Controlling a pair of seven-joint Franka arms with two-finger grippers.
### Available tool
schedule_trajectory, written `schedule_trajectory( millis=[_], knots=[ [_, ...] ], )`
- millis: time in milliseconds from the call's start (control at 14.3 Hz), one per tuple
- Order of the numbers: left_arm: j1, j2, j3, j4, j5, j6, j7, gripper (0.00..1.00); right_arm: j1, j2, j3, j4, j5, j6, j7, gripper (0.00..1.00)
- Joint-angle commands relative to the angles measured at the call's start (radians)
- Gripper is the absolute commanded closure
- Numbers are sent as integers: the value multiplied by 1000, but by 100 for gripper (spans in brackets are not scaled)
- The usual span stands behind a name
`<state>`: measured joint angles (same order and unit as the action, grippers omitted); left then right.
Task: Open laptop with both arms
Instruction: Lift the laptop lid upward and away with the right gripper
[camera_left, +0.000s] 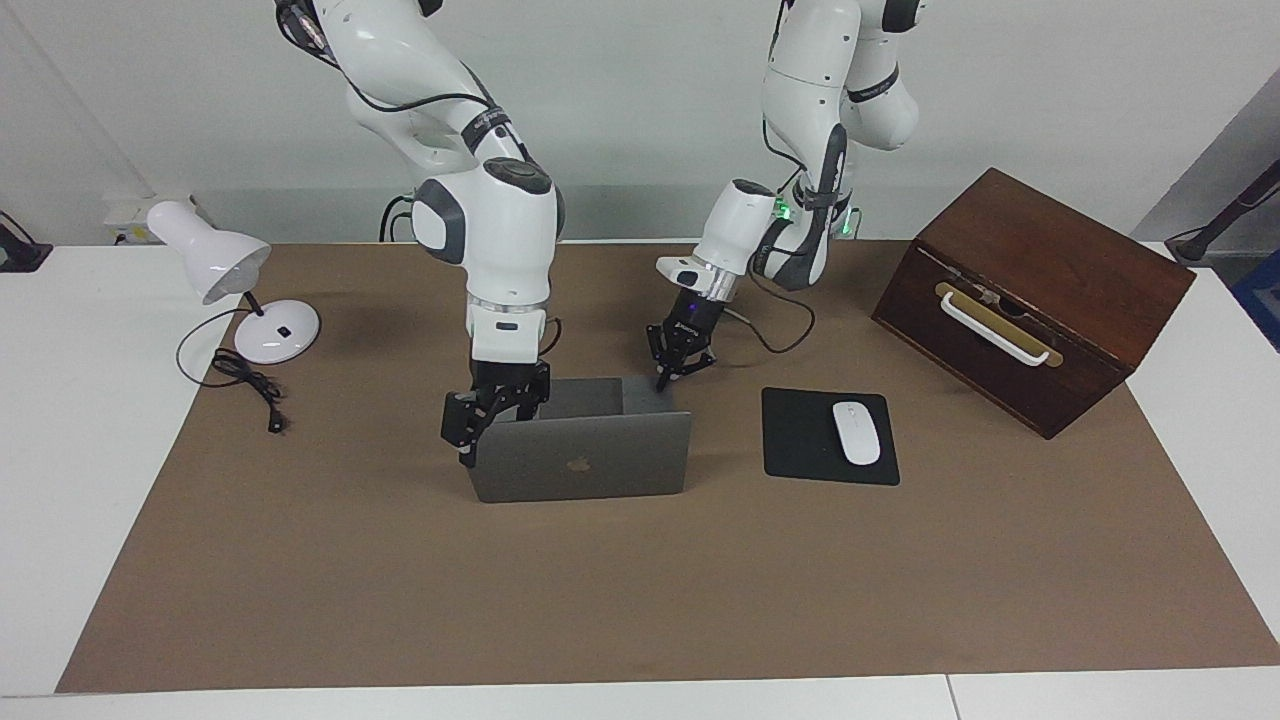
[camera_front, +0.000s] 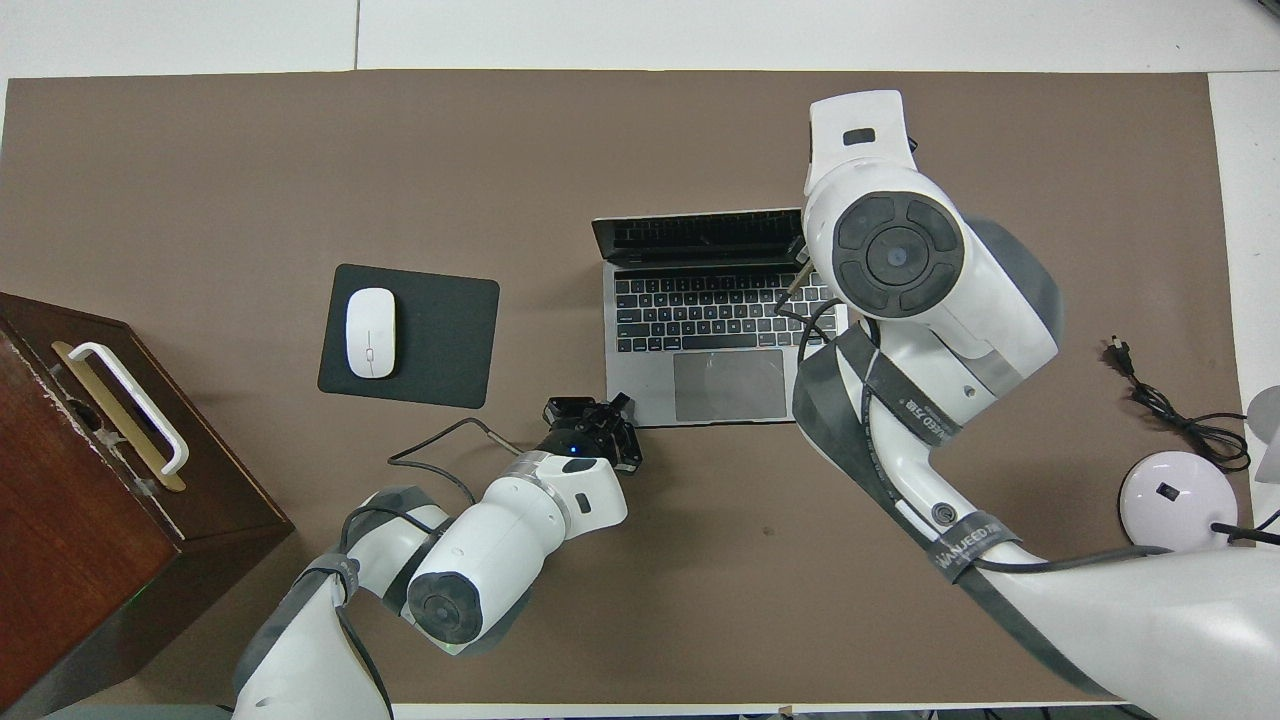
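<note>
The silver-grey laptop (camera_left: 580, 455) stands open near the table's middle, its lid about upright. The apple logo shows in the facing view, and the keyboard and trackpad show in the overhead view (camera_front: 715, 340). My right gripper (camera_left: 497, 415) is at the lid's top corner toward the right arm's end. Its fingers are spread, one on each side of the lid's edge. The right arm hides it in the overhead view. My left gripper (camera_left: 668, 380) has its fingers together, with the tips down at the base's corner nearest the robots, toward the left arm's end. It also shows in the overhead view (camera_front: 595, 415).
A black mouse pad (camera_left: 800, 440) with a white mouse (camera_left: 857, 432) lies beside the laptop toward the left arm's end. A brown wooden box (camera_left: 1030, 295) with a white handle stands past it. A white desk lamp (camera_left: 225, 275) and its cord (camera_left: 245, 385) are at the right arm's end.
</note>
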<state>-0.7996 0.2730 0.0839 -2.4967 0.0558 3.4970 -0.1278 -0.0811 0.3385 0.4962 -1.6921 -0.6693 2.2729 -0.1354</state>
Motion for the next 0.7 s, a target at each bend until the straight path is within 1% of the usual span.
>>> schedule_trajectory(
  millis=[0,628],
  knots=[
    [7,61,-6,32,24,10,-3,100,-17,37,12,54,28,-13,-55,0],
    [7,61,-6,33,24,10,-3,100,-23,68,2,89,37,-6,-75,0]
  ],
)
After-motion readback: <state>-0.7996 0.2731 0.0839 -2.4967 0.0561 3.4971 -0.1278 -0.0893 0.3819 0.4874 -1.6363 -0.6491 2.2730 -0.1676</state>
